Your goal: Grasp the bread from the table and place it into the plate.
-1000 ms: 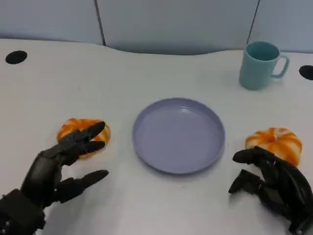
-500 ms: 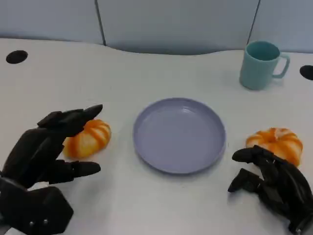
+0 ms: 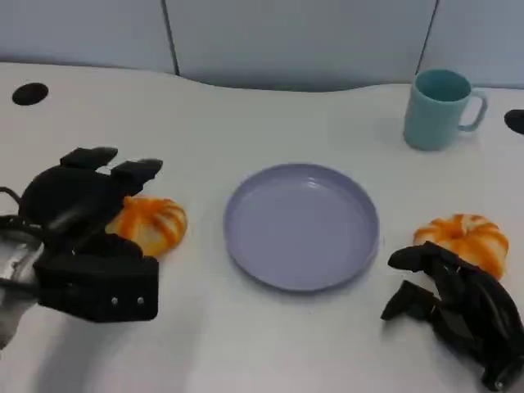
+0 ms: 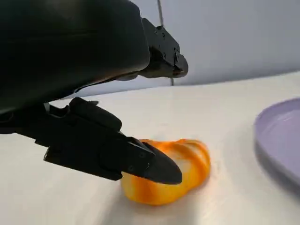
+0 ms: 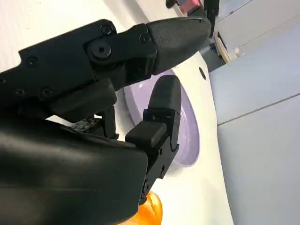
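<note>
Sitting on the white table (image 3: 246, 344) just left of the lavender plate (image 3: 301, 223), the bread (image 3: 151, 223) was a round orange bun with pale stripes, pumpkin-like. The left hand (image 3: 82, 217) arched over it, fingers (image 4: 150, 164) spread around it, no tip touching it yet. The right hand (image 3: 454, 307) rested half-curled, holding nothing, beside a second bun (image 3: 463, 239).

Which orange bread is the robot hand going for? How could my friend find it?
Start at the big purple plate in the middle of the white table. There is an orange striped bread on each side of it. Pick the bread on the side away from the blue mug, the one with the left robot hand arched over it.
</note>
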`<action>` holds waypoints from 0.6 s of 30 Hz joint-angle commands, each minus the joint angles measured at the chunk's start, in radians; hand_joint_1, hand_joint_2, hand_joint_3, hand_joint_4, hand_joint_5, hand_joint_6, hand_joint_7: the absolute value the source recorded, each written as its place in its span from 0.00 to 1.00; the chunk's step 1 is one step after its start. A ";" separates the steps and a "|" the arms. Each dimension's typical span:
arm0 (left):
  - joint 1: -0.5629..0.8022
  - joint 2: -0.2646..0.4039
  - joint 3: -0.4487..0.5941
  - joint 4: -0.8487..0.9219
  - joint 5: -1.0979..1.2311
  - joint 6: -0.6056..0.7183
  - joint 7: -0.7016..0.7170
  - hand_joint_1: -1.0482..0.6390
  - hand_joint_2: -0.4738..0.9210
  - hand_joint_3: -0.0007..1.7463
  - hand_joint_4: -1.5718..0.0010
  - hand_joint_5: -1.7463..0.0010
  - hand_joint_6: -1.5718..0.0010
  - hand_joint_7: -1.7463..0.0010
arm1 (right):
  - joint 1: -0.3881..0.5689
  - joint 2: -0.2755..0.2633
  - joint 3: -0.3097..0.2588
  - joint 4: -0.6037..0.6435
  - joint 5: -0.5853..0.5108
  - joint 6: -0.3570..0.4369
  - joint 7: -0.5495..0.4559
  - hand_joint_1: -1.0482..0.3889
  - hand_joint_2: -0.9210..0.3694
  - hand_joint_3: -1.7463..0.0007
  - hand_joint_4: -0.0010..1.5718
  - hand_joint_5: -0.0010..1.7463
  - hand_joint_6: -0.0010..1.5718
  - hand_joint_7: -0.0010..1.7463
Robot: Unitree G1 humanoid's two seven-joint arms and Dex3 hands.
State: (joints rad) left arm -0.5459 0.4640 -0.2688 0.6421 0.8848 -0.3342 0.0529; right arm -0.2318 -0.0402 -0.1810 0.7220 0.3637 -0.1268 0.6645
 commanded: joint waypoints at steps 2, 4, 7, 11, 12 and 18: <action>-0.113 -0.013 -0.084 0.168 -0.005 0.049 -0.011 0.21 0.97 0.00 0.97 0.92 0.89 1.00 | 0.026 -0.006 -0.005 0.003 -0.001 0.016 -0.005 0.42 0.00 0.90 0.40 0.81 0.40 0.58; -0.150 -0.037 -0.106 0.236 -0.021 0.073 -0.024 0.23 0.96 0.00 0.98 0.93 0.90 1.00 | 0.026 -0.007 -0.007 0.006 0.002 0.014 0.004 0.41 0.00 0.90 0.40 0.82 0.40 0.59; -0.202 -0.078 -0.136 0.346 -0.038 0.102 -0.033 0.26 0.95 0.00 1.00 0.95 0.92 1.00 | 0.030 -0.006 -0.008 0.003 0.006 0.016 0.011 0.42 0.00 0.90 0.40 0.82 0.40 0.59; -0.251 -0.117 -0.184 0.452 -0.044 0.115 -0.007 0.29 0.90 0.00 1.00 0.97 0.91 1.00 | 0.037 -0.005 -0.007 -0.008 0.004 0.020 0.003 0.41 0.00 0.90 0.41 0.82 0.40 0.60; -0.259 -0.124 -0.194 0.469 -0.045 0.119 -0.004 0.30 0.89 0.00 1.00 0.97 0.92 1.00 | 0.037 -0.005 -0.008 -0.009 0.004 0.021 0.002 0.41 0.00 0.90 0.41 0.82 0.40 0.60; -0.310 -0.168 -0.258 0.556 -0.034 0.151 0.015 0.31 0.86 0.00 0.99 0.99 0.92 1.00 | 0.049 -0.006 -0.005 -0.025 0.003 0.024 0.004 0.42 0.00 0.90 0.41 0.81 0.40 0.59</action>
State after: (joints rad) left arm -0.8172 0.3039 -0.4966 1.1588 0.8396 -0.2026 0.0433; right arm -0.2111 -0.0404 -0.1827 0.6975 0.3689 -0.1240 0.6784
